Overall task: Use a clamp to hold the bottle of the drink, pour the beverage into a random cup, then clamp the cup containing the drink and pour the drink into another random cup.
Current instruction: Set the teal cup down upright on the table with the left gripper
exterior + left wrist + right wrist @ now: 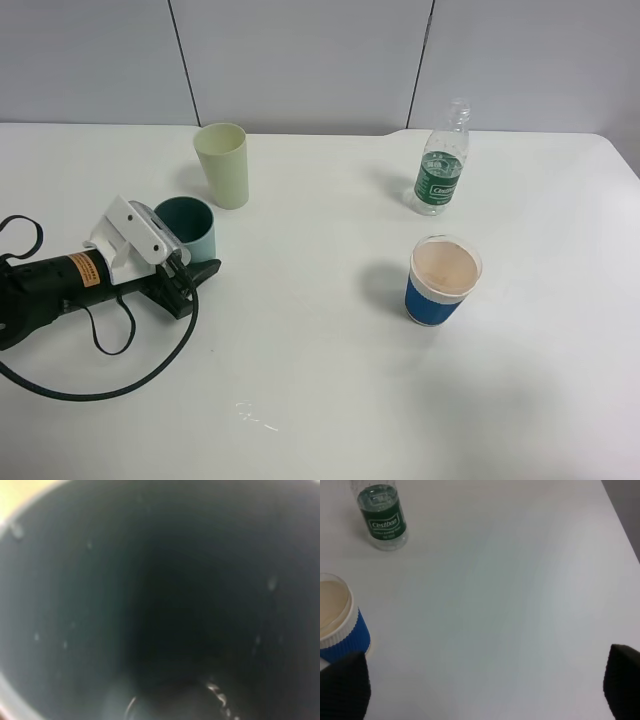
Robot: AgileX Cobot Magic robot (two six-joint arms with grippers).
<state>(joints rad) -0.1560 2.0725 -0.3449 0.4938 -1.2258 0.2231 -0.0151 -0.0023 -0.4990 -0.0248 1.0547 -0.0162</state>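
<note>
The bottle (440,176) stands upright at the back right of the white table, its green label showing; it is also in the right wrist view (382,519). The light teal cup (193,226) stands at the left, pressed against my left gripper (192,279), which lies low on the table. The cup's dark green inside (150,605) fills the left wrist view and hides the jaws; no grip on it shows. The pale yellow-green cup (224,164) stands just behind it. My right gripper (485,700) is open over bare table, with only its fingertips (342,687) in view.
A short blue cup with a white rim (442,283) and a beige top stands right of centre, also close to my right gripper (340,625). A black cable (100,385) loops on the table by the left arm. The table's right edge (620,522) runs near.
</note>
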